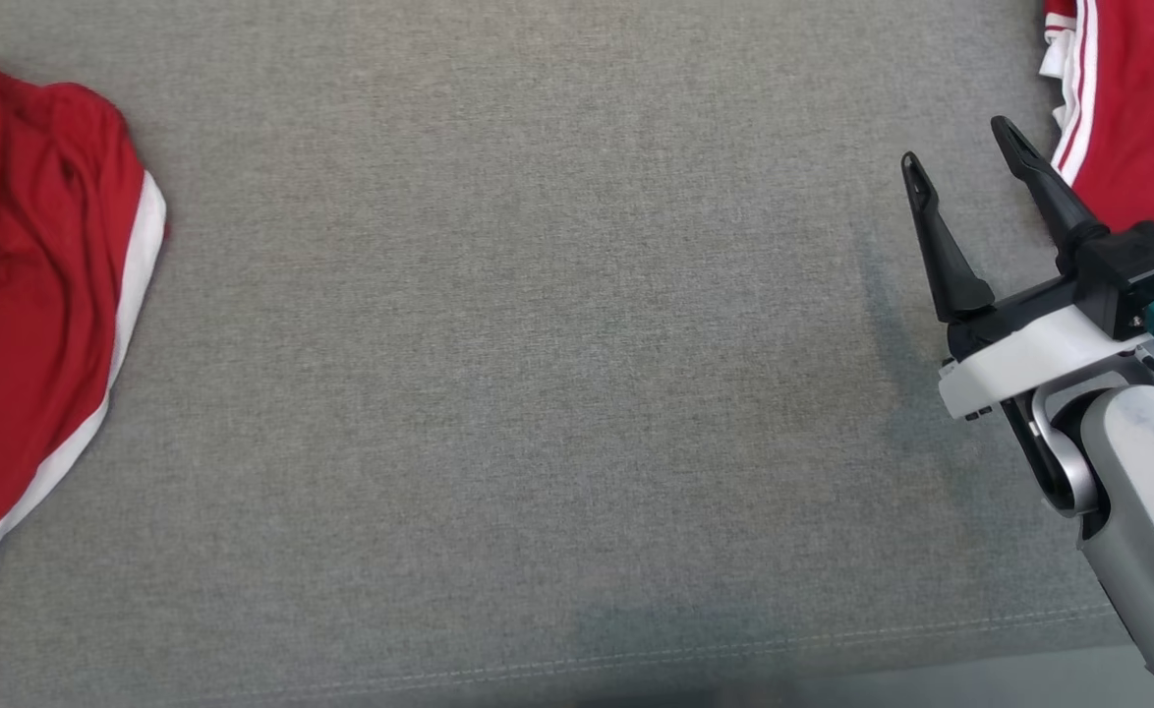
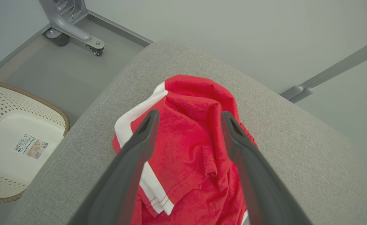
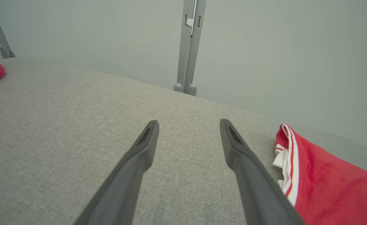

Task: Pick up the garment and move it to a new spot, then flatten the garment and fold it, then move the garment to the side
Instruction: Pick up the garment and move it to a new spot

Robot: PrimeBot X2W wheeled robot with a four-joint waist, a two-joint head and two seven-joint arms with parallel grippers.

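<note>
The left gripper point(image 2: 188, 116) is hovering, spread wide, over the crumpled garment point(image 2: 189, 150). The right gripper point(image 1: 956, 144) is hanging spread above the cushion point(image 1: 538, 344), beside another red cloth point(image 1: 1142, 108).

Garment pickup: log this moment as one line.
left gripper: open, over crumpled red garment | right gripper: open, empty, over grey cushion | striped red garment: beside right gripper

Bright, even light throws soft shadows on the grey cushion point(image 1: 538, 393), pictures sharp.
</note>
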